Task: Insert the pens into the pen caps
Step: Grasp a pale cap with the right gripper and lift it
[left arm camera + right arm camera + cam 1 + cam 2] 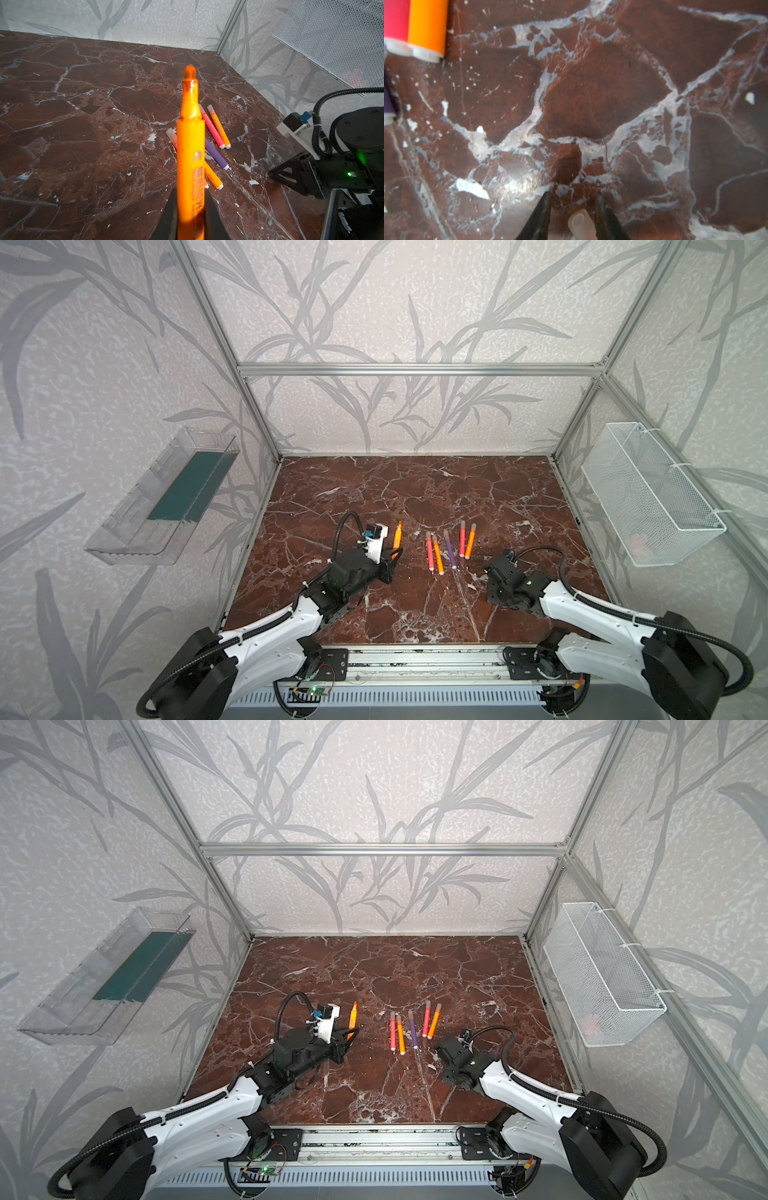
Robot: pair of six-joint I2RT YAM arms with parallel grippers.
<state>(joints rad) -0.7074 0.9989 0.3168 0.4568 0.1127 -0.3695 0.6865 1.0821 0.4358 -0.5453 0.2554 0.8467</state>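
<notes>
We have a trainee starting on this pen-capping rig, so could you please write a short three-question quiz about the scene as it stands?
1. True or false: the left gripper is shut on an uncapped orange pen.
2. What sits between the jaws of the right gripper? A) a coin B) a pale pen cap C) nothing
3. How many pens lie on the table?
Key: 1 true; 2 B; 3 five.

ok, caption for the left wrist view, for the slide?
Left gripper clamps an uncapped orange pen; five capped pens lie on the marble table beyond.
</notes>
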